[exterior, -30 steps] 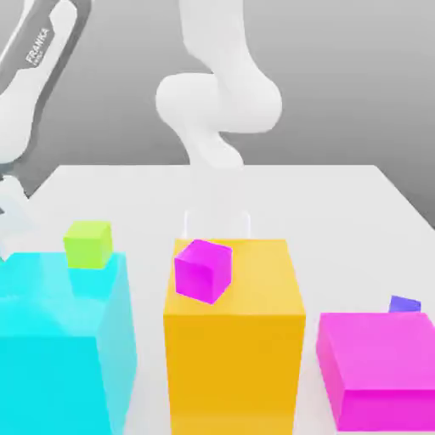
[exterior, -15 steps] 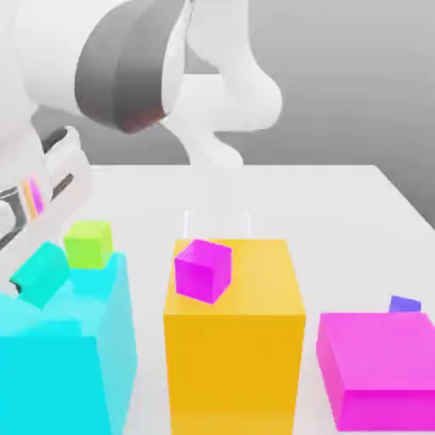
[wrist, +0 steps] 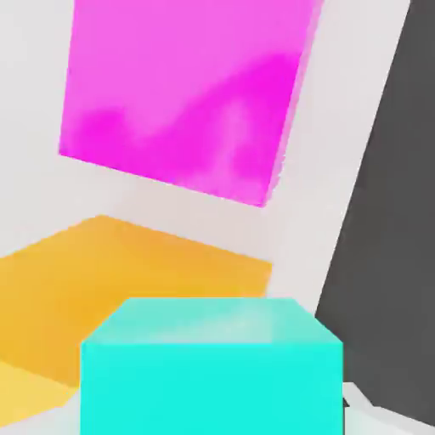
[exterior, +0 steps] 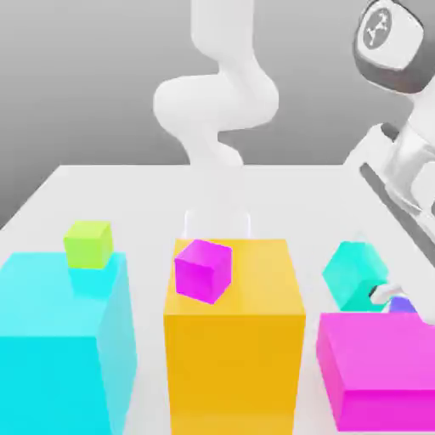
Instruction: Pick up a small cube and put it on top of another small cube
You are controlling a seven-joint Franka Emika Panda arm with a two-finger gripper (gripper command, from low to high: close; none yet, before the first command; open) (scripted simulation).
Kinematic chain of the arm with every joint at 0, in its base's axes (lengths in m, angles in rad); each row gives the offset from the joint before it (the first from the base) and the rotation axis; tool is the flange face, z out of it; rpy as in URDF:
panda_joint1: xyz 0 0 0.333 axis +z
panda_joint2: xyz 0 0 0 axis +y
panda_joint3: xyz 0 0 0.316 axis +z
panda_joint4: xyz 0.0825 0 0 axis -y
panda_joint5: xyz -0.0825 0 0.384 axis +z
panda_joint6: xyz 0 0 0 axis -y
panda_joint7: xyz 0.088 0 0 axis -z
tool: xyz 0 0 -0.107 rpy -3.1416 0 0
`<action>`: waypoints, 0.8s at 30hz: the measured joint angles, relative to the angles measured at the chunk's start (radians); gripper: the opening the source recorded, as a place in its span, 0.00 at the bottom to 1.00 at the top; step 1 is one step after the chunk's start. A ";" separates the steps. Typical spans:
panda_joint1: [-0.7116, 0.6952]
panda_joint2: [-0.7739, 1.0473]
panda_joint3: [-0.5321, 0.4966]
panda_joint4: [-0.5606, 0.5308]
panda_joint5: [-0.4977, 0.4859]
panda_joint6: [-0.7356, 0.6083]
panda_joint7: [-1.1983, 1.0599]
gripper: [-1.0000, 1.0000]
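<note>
Arm: the white Franka arm (exterior: 223, 93) was seen rising from the far edge of the table (exterior: 144, 191), with its upper links bent across to the exterior view's right, where the wrist and hand (exterior: 406, 166) were angled downward over the table's near right corner.

Gripper (exterior: 374, 293): it was held low at the exterior view's right, just above and behind the large flat magenta block (exterior: 378, 370); one pale fingertip (exterior: 384, 293) was seen at the cube's right side.

Jaws: they were closed on the small cyan-turquoise cube (exterior: 355, 273), which was carried tilted and clear of the table.

Small cyan-turquoise cube: it was suspended between the big orange block (exterior: 234, 336) and the hand, just left of and above the tiny indigo cube (exterior: 403, 304). In the hand view it (wrist: 211, 365) was seen close up, with the magenta block (wrist: 187, 93) and the orange block (wrist: 127, 280) beyond it.

Tiny indigo cube: it was resting behind the flat magenta block, largely hidden by that block and the fingertip; contact with the carried cube could not be told.

Other things: a small magenta cube (exterior: 203, 270) was lying on the orange block's top, and a small lime-green cube (exterior: 87, 244) was placed at the rear of the huge cyan block (exterior: 64, 348).
</note>
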 joint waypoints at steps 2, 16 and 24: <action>0.003 -0.009 0.005 -0.067 0.048 0.064 0.053 0.00; 0.113 -0.094 0.062 -0.490 0.291 0.514 0.326 0.00; 0.325 -0.063 0.144 -0.542 0.109 0.739 0.283 0.00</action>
